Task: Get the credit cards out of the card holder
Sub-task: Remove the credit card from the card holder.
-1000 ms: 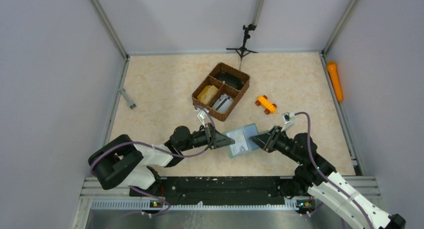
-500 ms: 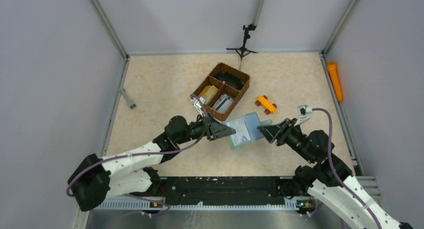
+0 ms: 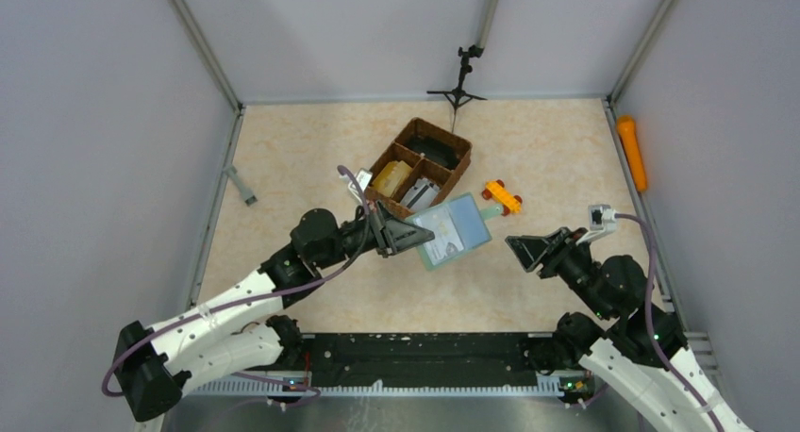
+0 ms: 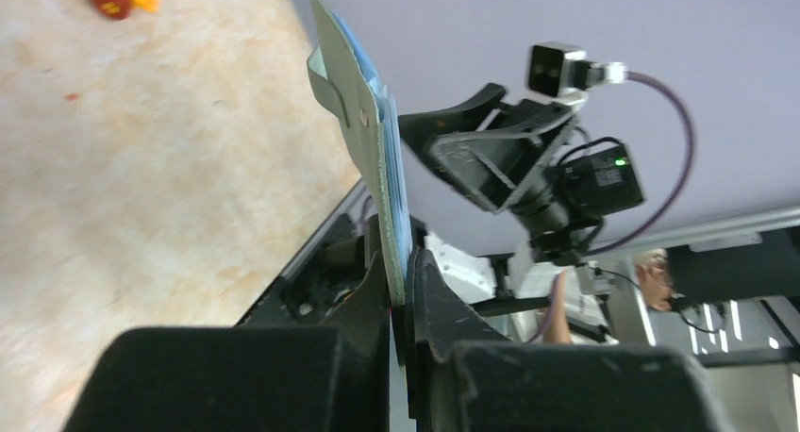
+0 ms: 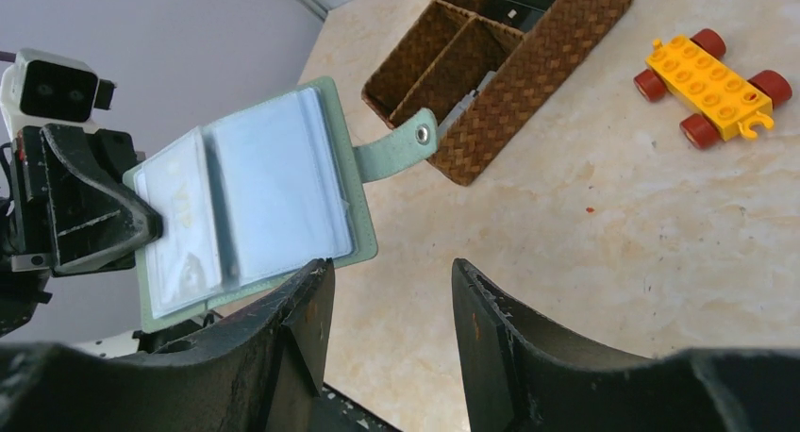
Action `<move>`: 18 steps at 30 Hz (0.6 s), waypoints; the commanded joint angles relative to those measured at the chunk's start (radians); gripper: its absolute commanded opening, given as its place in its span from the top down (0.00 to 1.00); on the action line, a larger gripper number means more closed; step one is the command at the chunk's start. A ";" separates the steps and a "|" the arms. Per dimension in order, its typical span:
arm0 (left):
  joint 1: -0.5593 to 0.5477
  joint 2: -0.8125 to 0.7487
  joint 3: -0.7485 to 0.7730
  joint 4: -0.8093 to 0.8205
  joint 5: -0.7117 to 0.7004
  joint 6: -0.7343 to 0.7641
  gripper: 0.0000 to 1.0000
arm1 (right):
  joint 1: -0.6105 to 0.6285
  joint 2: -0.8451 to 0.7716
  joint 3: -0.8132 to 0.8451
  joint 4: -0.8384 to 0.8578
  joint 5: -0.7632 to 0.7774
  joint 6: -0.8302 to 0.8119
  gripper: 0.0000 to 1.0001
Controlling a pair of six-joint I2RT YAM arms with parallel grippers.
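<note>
Both fingers of the left gripper (image 3: 411,237) pinch the open, flat grey-green card holder (image 3: 454,228) aloft beside the brown wicker tray (image 3: 389,151); the right gripper (image 3: 525,249), farther from it, is partly open.

Wicker tray (image 3: 441,133) near orange toy block (image 3: 502,197)
</note>
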 commanded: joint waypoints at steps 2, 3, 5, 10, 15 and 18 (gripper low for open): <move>-0.002 -0.078 0.007 -0.149 -0.095 0.099 1.00 | -0.003 0.004 0.029 -0.041 -0.012 0.009 0.50; -0.002 -0.064 0.042 -0.225 -0.099 0.122 1.00 | -0.003 0.008 0.028 -0.040 -0.029 0.010 0.50; -0.003 -0.023 0.109 -0.372 -0.092 0.177 1.00 | -0.003 0.021 0.030 -0.038 -0.064 0.009 0.50; -0.004 0.101 0.148 -0.471 -0.052 0.286 1.00 | -0.003 0.083 0.012 0.009 -0.179 0.008 0.50; -0.004 0.135 0.119 -0.378 -0.022 0.342 1.00 | -0.003 0.168 -0.047 0.133 -0.342 0.015 0.51; -0.004 0.133 0.081 -0.304 -0.021 0.337 1.00 | -0.003 0.192 -0.093 0.198 -0.415 0.017 0.50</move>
